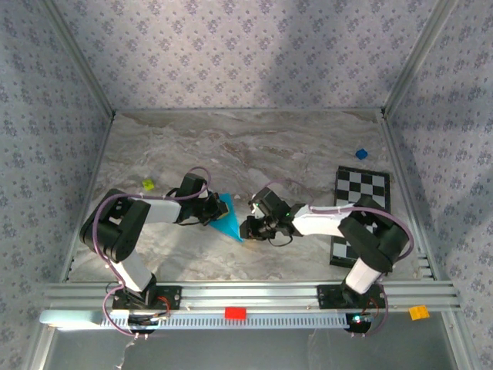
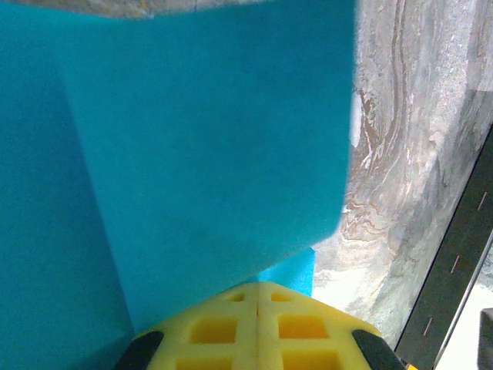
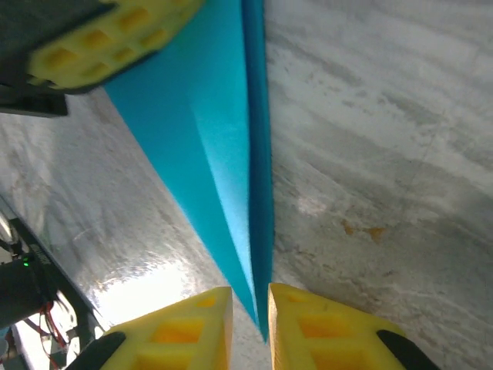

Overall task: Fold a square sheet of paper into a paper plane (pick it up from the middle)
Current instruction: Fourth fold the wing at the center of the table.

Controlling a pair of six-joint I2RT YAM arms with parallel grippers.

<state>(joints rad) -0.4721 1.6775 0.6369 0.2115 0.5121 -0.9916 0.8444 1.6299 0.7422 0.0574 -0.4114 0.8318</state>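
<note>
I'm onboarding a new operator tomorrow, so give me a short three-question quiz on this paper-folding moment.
1. Fill in: the left tool has its fingers ___ (open or shut).
2. True or false: in the top view, the blue paper sits apart from the checkered board, to its left.
3. Pick one. In the right wrist view, the paper's pointed tip sits:
A. between the fingers of the right tool
B. on the checkered board
C. in the left tool

Key: 1 shut; 2 true; 3 A.
</note>
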